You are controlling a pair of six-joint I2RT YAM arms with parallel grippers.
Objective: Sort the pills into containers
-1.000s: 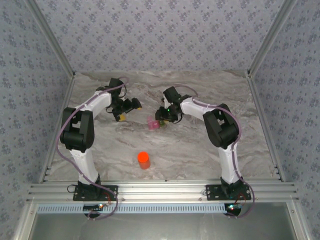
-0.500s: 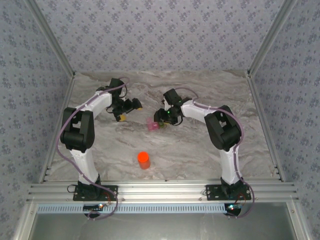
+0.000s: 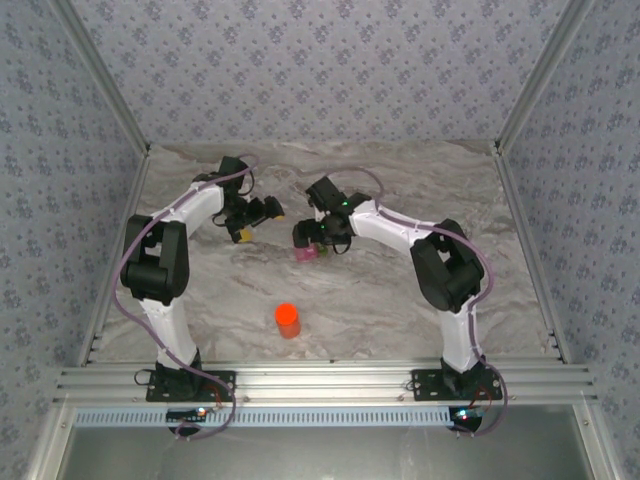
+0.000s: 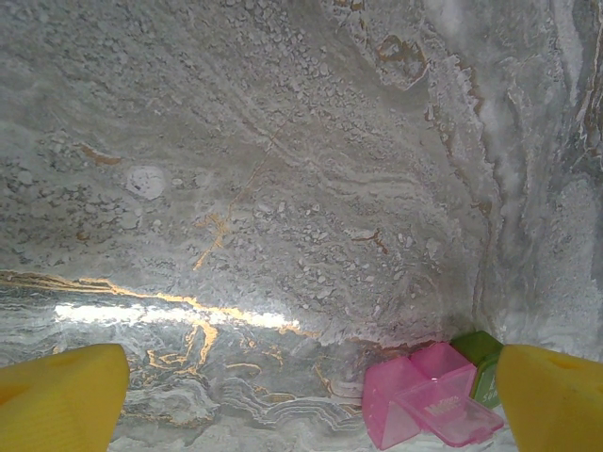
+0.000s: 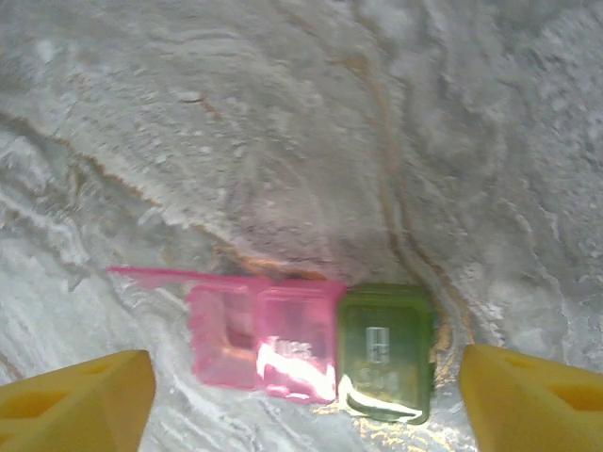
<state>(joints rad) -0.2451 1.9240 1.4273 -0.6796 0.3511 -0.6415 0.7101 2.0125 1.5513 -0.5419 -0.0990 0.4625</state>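
From the left in the top view, the left arm (image 3: 160,250) bends over the table (image 3: 400,300). Its left tool (image 3: 256,217) hangs with yellow fingertips (image 4: 58,395) spread wide and nothing between them. A pale round spot (image 4: 146,182) lies on the marble ahead of it; I cannot tell whether it is a pill or a mark in the stone. An orange-red bottle (image 3: 288,320) stands upright alone near the table's front edge, left of centre, well apart from both arms. At about 1 o'clock from it sit the containers (image 3: 307,252), a pink compartment joined to a green one. The pink lid is swung open and the green one is down. The left tool is at about 10 o'clock from them, near but apart. The right tool (image 3: 310,236) hovers right over them, partly covering them from above. In its wrist view the fingers stand far apart in the two bottom corners, the box lies between them, and neither finger touches it. The right arm (image 3: 445,265) reaches in from 4 o'clock. A second ago the right tool hung to the right of the box with its fingers closer together; it has since swung left over the box and opened. The left arm, bottle and box keep their places. The table is grey-white marble with tan veins and a bright glare streak. Walls (image 3: 320,70) papered in a small floral pattern close three sides, and an aluminium rail (image 3: 320,385) runs along the near edge.
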